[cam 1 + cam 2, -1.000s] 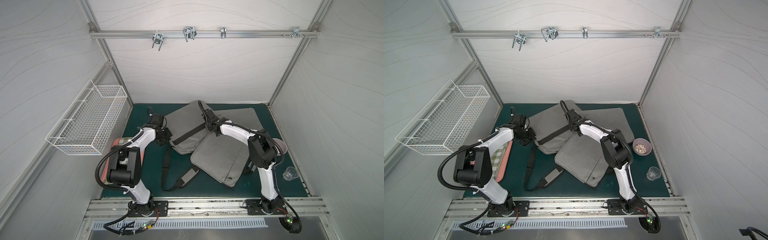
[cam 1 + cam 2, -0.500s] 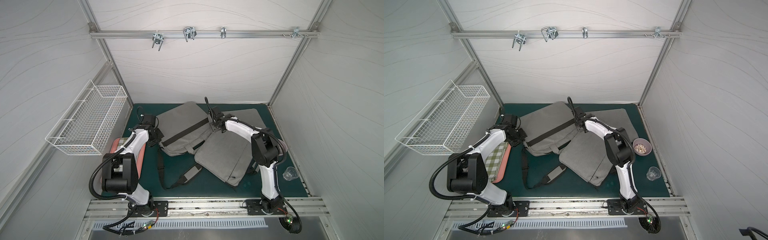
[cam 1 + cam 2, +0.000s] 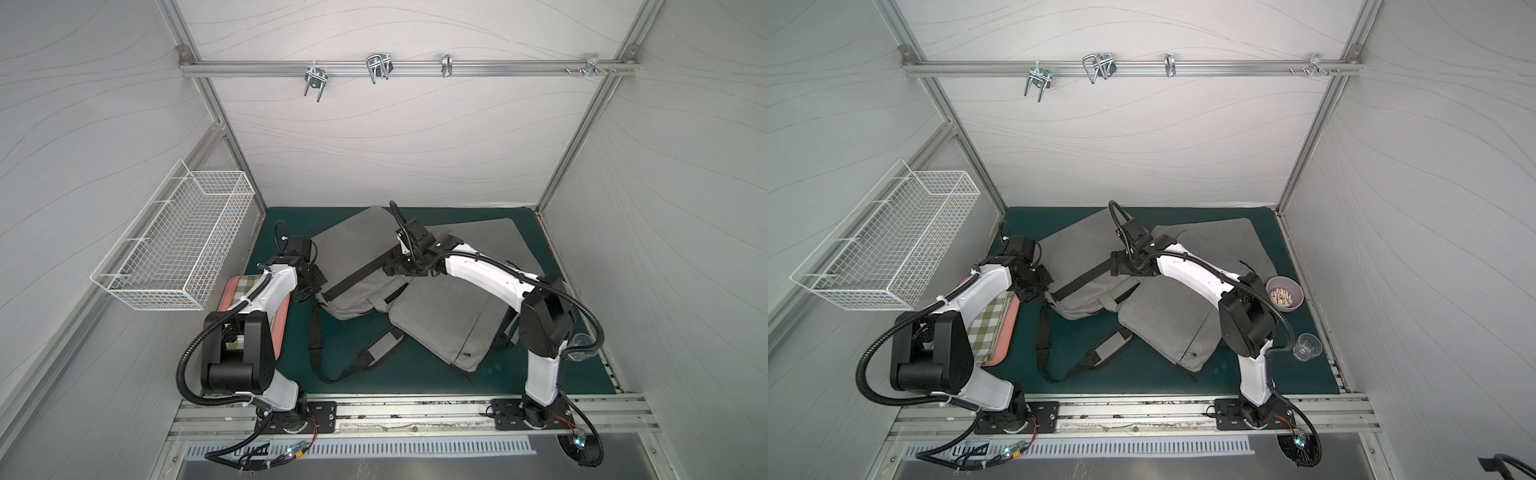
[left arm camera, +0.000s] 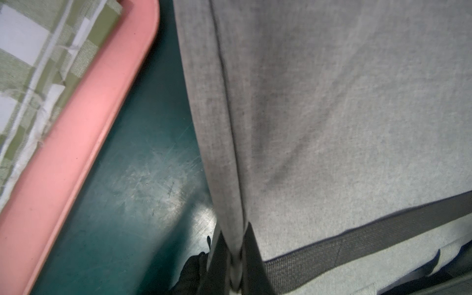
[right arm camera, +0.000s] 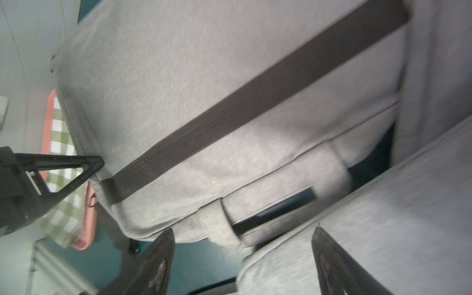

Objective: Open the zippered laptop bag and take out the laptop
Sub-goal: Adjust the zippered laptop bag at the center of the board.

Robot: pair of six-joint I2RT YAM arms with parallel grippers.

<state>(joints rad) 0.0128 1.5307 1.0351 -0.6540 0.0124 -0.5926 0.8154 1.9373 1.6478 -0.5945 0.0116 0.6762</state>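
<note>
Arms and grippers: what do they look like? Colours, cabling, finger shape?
Left arm and right arm: white link shells, black joint housings, black ribbed cable conduit looped alongside each. Left gripper and right gripper: black, with tapered open-frame triangular fingers.

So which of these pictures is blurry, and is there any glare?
Right wrist view: the banded grey bag is smeared, likely motion blur. Left wrist view: sharper weave, bright glare on the green mat. Both top views: crisp, evenly lit.
</note>
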